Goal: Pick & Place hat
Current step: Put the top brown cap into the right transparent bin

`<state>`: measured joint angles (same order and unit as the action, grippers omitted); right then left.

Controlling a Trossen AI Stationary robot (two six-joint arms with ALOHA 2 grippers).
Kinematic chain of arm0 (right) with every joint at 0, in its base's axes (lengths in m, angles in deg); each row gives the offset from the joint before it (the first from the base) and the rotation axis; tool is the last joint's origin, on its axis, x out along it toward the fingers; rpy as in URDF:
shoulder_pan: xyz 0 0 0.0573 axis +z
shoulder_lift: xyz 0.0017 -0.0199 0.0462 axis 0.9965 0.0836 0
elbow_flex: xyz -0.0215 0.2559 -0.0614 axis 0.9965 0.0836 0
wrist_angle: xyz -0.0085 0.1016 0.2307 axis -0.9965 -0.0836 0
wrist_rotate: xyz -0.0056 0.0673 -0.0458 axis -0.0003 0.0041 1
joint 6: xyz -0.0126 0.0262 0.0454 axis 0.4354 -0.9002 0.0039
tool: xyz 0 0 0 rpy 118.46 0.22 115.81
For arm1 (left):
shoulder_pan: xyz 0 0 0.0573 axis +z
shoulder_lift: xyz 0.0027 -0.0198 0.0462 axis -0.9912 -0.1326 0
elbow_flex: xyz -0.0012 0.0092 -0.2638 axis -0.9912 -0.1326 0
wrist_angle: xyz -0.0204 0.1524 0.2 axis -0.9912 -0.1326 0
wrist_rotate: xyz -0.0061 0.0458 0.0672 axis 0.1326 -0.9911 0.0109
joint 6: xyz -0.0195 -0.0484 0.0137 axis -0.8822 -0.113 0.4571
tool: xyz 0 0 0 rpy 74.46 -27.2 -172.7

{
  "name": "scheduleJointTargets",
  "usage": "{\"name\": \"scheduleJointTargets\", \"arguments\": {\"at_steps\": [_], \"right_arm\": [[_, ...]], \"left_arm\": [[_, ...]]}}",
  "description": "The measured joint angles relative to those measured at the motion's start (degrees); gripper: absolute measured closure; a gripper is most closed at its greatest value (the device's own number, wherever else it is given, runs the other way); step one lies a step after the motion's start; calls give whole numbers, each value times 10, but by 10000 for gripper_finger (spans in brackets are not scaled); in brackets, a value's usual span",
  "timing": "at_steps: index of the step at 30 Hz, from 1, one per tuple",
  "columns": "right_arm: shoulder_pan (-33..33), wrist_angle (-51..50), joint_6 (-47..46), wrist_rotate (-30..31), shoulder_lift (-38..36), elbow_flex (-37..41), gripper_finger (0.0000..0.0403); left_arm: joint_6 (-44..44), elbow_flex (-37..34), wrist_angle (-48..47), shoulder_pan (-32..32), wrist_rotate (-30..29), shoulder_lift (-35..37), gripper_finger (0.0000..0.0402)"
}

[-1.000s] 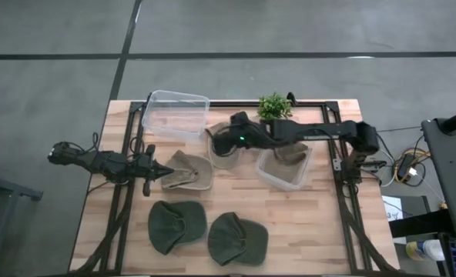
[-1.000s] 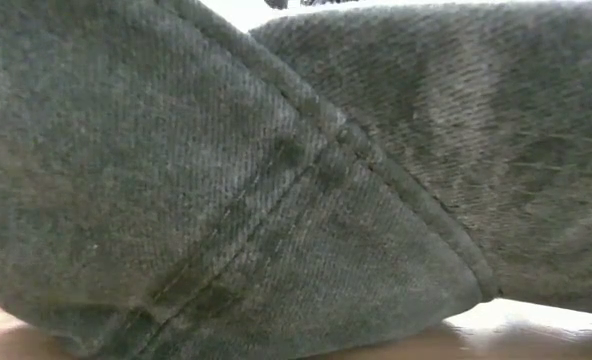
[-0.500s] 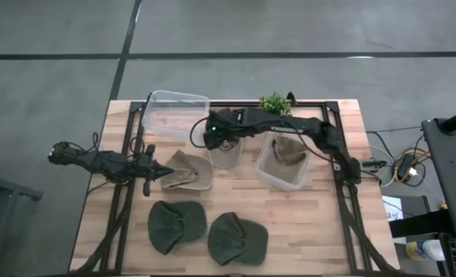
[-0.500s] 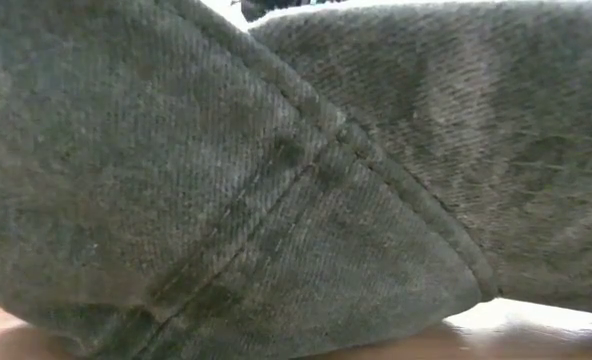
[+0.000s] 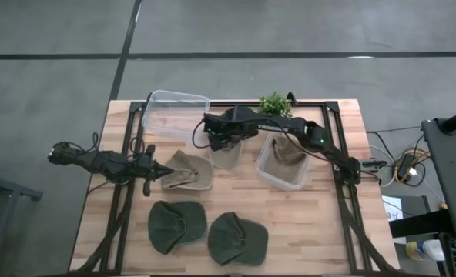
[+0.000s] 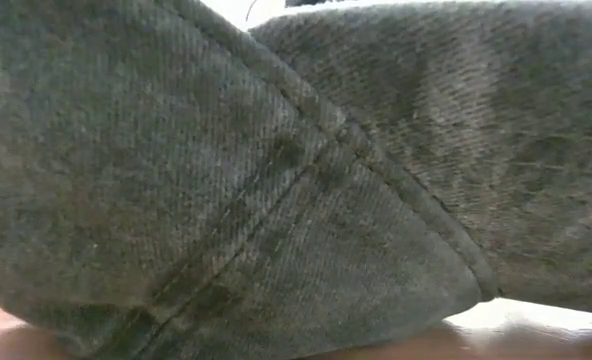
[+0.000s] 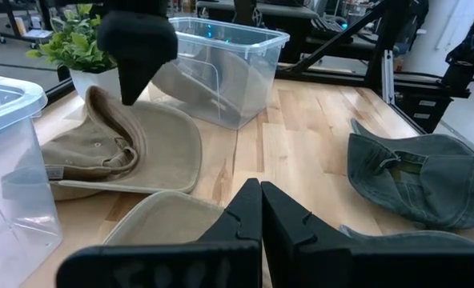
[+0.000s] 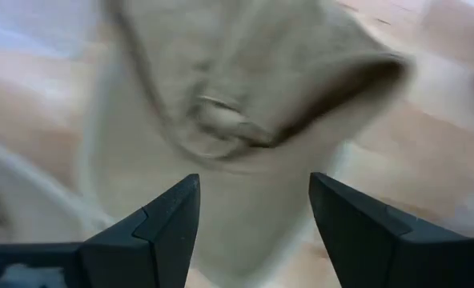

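Note:
Three tan hats show in the high view: one (image 5: 188,174) lies flat by my left gripper (image 5: 160,171), one (image 5: 226,151) lies mid-table, and one (image 5: 286,153) sits inside the right clear bin (image 5: 268,175). Two green hats (image 5: 176,225) (image 5: 237,238) lie near the table's near edge and fill the low view (image 6: 226,180). My right gripper (image 5: 212,133) hovers open over the middle tan hat (image 8: 245,104), fingers spread above it (image 8: 253,228). My left gripper (image 7: 261,210) is shut above the crown of the left tan hat. My left gripper's shut fingertips stand level over the crown side of the left tan hat, coming from the table's left; I cannot tell whether they touch it.
A second clear bin (image 5: 176,113) stands at the far edge, left of a small potted plant (image 5: 274,104). Bare wood lies along the table's right side and between the bins and the green hats. The low view is blocked by the green hats.
My right arm has swung and folded, lowering and turning its gripper over the middle tan hat. The hats have stayed in place.

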<state>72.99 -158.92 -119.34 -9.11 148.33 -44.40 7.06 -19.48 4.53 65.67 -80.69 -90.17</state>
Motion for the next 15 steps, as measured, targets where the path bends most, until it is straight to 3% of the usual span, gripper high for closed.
{"name": "scheduleJointTargets", "arguments": {"at_steps": [6,15], "right_arm": [[-2,-67,-27,0,-2,3,172],[-2,-44,-28,0,-3,31,172]], "left_arm": [[0,0,0,0,0,0,401],[0,0,0,0,0,0,401]]}}
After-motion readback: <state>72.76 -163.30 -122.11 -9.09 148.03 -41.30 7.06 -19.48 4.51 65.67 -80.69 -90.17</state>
